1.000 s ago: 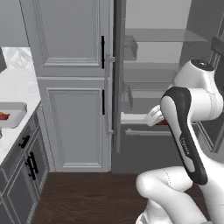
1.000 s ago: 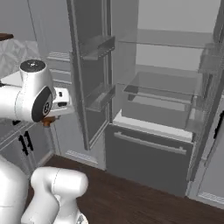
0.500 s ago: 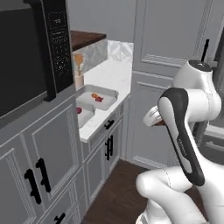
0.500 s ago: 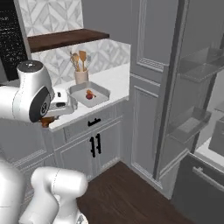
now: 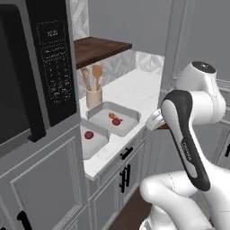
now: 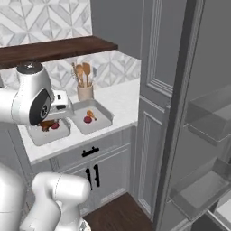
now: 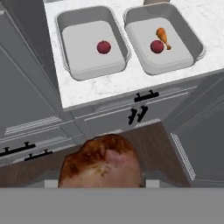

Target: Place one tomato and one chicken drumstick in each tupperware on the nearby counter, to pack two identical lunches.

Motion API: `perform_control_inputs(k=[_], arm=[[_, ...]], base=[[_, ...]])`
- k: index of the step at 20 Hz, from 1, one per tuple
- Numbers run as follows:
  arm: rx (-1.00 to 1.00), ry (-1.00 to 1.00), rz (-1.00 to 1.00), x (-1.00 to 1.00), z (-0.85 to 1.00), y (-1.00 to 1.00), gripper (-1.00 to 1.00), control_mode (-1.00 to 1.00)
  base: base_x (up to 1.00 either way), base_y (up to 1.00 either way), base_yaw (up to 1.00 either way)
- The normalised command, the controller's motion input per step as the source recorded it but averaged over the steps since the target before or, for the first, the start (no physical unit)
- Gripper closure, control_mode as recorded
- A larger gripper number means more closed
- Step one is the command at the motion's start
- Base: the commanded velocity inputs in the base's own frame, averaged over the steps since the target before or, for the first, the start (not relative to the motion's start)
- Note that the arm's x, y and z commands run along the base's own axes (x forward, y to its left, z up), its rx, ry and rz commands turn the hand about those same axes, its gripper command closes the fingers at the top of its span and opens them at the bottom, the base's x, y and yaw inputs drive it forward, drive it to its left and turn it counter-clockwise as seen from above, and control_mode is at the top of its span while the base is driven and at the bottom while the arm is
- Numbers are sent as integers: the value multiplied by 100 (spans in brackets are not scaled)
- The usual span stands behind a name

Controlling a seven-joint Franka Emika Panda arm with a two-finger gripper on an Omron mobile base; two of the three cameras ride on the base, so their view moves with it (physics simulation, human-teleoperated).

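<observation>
Two pale tupperware trays stand side by side on the white counter (image 7: 131, 83). The left tray (image 7: 83, 59) holds one tomato (image 7: 103, 47). In the right tray (image 7: 173, 59) lie a tomato (image 7: 157, 46) and a small chicken drumstick (image 7: 163, 37). My gripper (image 5: 158, 122) hangs off the counter's front edge, above the floor, shut on a second browned chicken drumstick (image 7: 103, 162) that shows between the fingertips. From the left base the trays (image 5: 102, 112) (image 5: 96, 143) lie left of the gripper. From the right base the gripper (image 6: 47, 122) overlaps the left tray (image 6: 40, 136).
A beige holder of wooden utensils (image 5: 93, 92) stands behind the trays. A black microwave (image 5: 31, 76) is built in left of the counter, and a dark wooden shelf (image 5: 99, 47) hangs over the counter. Grey cabinets with black handles (image 7: 142, 98) lie below; a tall cabinet and the open fridge (image 6: 198, 135) stand to the right.
The base has driven and turned from the open fridge to the counter, so the whole picture has shifted and the trays are nearer. The gripper keeps the drumstick in the same pose.
</observation>
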Motion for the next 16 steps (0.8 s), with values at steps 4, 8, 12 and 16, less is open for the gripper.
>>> perform_control_inputs(k=[4, 8, 12, 16], arm=[[0, 0, 0, 0, 0, 0, 100, 100], [0, 0, 0, 0, 0, 0, 100, 100], [0, 0, 0, 0, 0, 0, 100, 100], [-3, 10, 26, 49, -46, 31, 100, -100]], base=[[100, 0, 25], [100, 36, 33], [96, 39, 37], [19, 8, 9]])
